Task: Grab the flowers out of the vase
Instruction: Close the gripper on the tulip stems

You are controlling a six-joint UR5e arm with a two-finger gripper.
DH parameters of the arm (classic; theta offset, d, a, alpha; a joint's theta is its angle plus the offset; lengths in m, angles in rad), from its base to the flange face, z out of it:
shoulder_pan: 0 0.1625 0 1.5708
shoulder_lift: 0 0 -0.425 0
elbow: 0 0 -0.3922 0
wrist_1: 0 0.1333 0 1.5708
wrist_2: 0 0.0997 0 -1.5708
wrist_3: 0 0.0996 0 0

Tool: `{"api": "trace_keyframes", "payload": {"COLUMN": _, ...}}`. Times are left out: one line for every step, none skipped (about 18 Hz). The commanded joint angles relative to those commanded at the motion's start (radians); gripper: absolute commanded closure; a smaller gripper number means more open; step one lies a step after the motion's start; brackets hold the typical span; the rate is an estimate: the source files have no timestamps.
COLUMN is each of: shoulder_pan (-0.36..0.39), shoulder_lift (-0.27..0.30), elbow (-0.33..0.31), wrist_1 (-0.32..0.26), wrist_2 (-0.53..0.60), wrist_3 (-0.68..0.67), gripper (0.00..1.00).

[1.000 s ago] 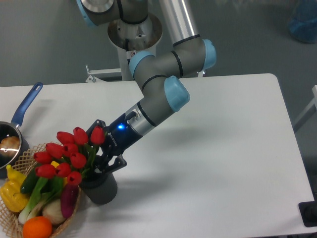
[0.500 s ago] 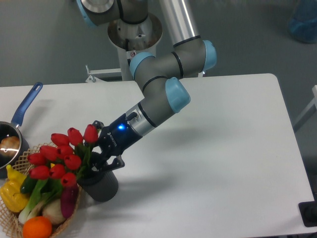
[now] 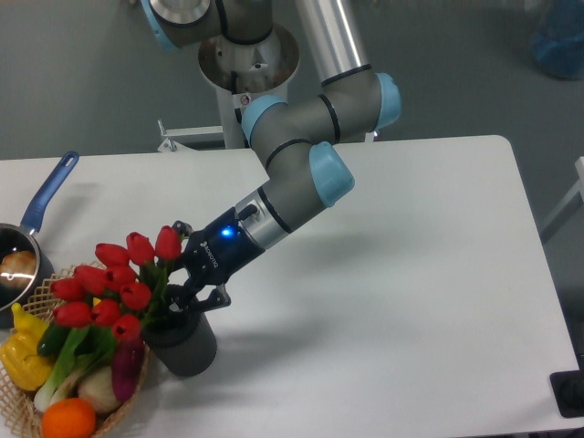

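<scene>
The flowers (image 3: 111, 285), a bunch of red tulips with green stems, lean to the left out of the dark grey vase (image 3: 189, 348) near the table's front left. My gripper (image 3: 179, 297) comes in from the upper right, just above the vase's rim. Its dark fingers (image 3: 203, 299) are partly closed by the stems at the vase's rim. The lower stems and the vase's opening are hidden behind the fingers and leaves.
A wicker basket (image 3: 36, 301) with vegetables and fruit touches the vase's left side at the table's front left corner. A blue-handled saucepan (image 3: 32, 233) stands behind it at the left edge. My arm slants across the table's middle.
The bunch has tipped to the left and a little down, and my gripper has closed further at the stems. The vase has stayed in place.
</scene>
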Motion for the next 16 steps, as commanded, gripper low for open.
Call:
{"api": "trace_keyframes", "payload": {"shoulder_pan": 0.002, "shoulder_lift": 0.002, "elbow": 0.0, "wrist_1": 0.0, "wrist_2": -0.006, "wrist_3": 0.0, "gripper": 0.55}}
{"api": "trace_keyframes", "payload": {"shoulder_pan": 0.006, "shoulder_lift": 0.002, "elbow": 0.0, "wrist_1": 0.002, "wrist_2": -0.008, "wrist_3": 0.0, "gripper": 0.56}}
{"api": "trace_keyframes", "payload": {"shoulder_pan": 0.008, "shoulder_lift": 0.003, "elbow": 0.0, "wrist_1": 0.002, "wrist_2": -0.012, "wrist_3": 0.0, "gripper": 0.56}}
{"api": "trace_keyframes", "payload": {"shoulder_pan": 0.014, "shoulder_lift": 0.003, "elbow": 0.0, "wrist_1": 0.002, "wrist_2": -0.023, "wrist_3": 0.0, "gripper": 0.56}}
{"api": "trace_keyframes", "payload": {"shoulder_pan": 0.02, "shoulder_lift": 0.003, "elbow": -0.002, "wrist_1": 0.002, "wrist_2": -0.038, "wrist_3": 0.0, "gripper": 0.56}}
{"api": "trace_keyframes", "payload": {"shoulder_pan": 0.023, "shoulder_lift": 0.005, "elbow": -0.003, "wrist_1": 0.002, "wrist_2": -0.057, "wrist_3": -0.002, "gripper": 0.56}}
{"api": "trace_keyframes", "payload": {"shoulder_pan": 0.029, "shoulder_lift": 0.006, "elbow": -0.005, "wrist_1": 0.002, "wrist_2": -0.075, "wrist_3": 0.0, "gripper": 0.56}}
{"api": "trace_keyframes", "payload": {"shoulder_pan": 0.032, "shoulder_lift": 0.011, "elbow": -0.008, "wrist_1": 0.002, "wrist_2": -0.086, "wrist_3": -0.002, "gripper": 0.56}}
{"api": "trace_keyframes", "payload": {"shoulder_pan": 0.037, "shoulder_lift": 0.018, "elbow": -0.012, "wrist_1": 0.002, "wrist_2": -0.091, "wrist_3": -0.002, "gripper": 0.56}}
{"api": "trace_keyframes", "payload": {"shoulder_pan": 0.038, "shoulder_lift": 0.023, "elbow": -0.014, "wrist_1": 0.002, "wrist_2": -0.092, "wrist_3": -0.003, "gripper": 0.56}}
{"api": "trace_keyframes", "payload": {"shoulder_pan": 0.04, "shoulder_lift": 0.029, "elbow": -0.017, "wrist_1": 0.002, "wrist_2": -0.092, "wrist_3": -0.003, "gripper": 0.56}}
{"api": "trace_keyframes", "payload": {"shoulder_pan": 0.044, "shoulder_lift": 0.034, "elbow": -0.021, "wrist_1": 0.002, "wrist_2": -0.094, "wrist_3": -0.003, "gripper": 0.56}}
{"api": "trace_keyframes", "payload": {"shoulder_pan": 0.049, "shoulder_lift": 0.038, "elbow": -0.021, "wrist_1": 0.002, "wrist_2": -0.097, "wrist_3": -0.005, "gripper": 0.56}}
{"api": "trace_keyframes", "payload": {"shoulder_pan": 0.054, "shoulder_lift": 0.047, "elbow": -0.021, "wrist_1": 0.002, "wrist_2": -0.107, "wrist_3": -0.009, "gripper": 0.56}}
{"api": "trace_keyframes", "payload": {"shoulder_pan": 0.058, "shoulder_lift": 0.054, "elbow": -0.021, "wrist_1": 0.002, "wrist_2": -0.129, "wrist_3": -0.017, "gripper": 0.56}}
{"api": "trace_keyframes", "payload": {"shoulder_pan": 0.06, "shoulder_lift": 0.058, "elbow": -0.021, "wrist_1": 0.002, "wrist_2": -0.15, "wrist_3": -0.028, "gripper": 0.56}}
